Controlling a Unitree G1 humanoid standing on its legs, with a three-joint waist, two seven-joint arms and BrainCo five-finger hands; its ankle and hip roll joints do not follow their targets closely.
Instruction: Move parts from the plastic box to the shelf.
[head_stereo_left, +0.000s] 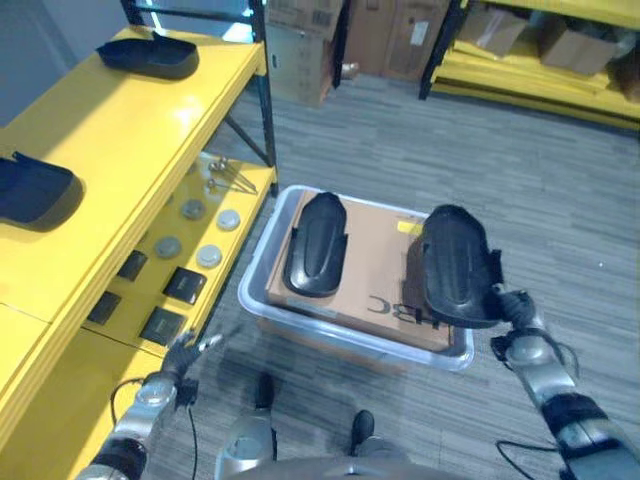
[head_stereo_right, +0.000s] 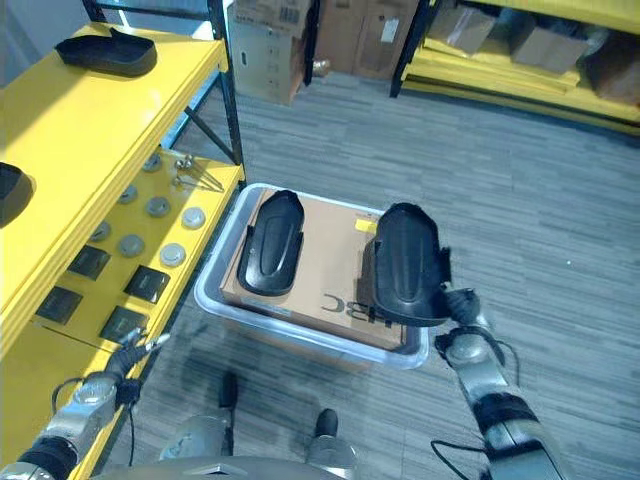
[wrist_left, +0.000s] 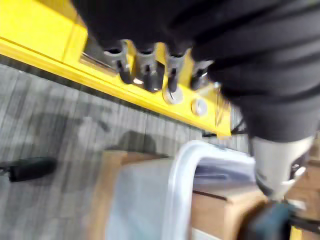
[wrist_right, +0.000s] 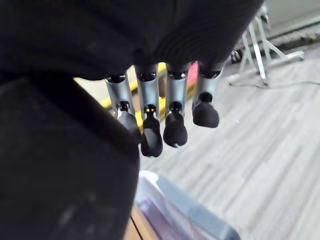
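Dark printed letters stand on the cardboard sheet near its edge closest to the robot, half hidden by the black part; they can only partly be made out.

Centre frame: right hand holds a black part above the box; another part lies inside.

Setting: warehouse or stockroom. Yellow steel shelving with dark uprights runs along the left side; black moulded parts lie on its upper level, small discs and dark square pieces on the lower level. A second yellow rack across the aisle holds cardboard cartons. More cartons stand on the grey plank floor. A clear plastic box sits beside the shelving's lower edge.
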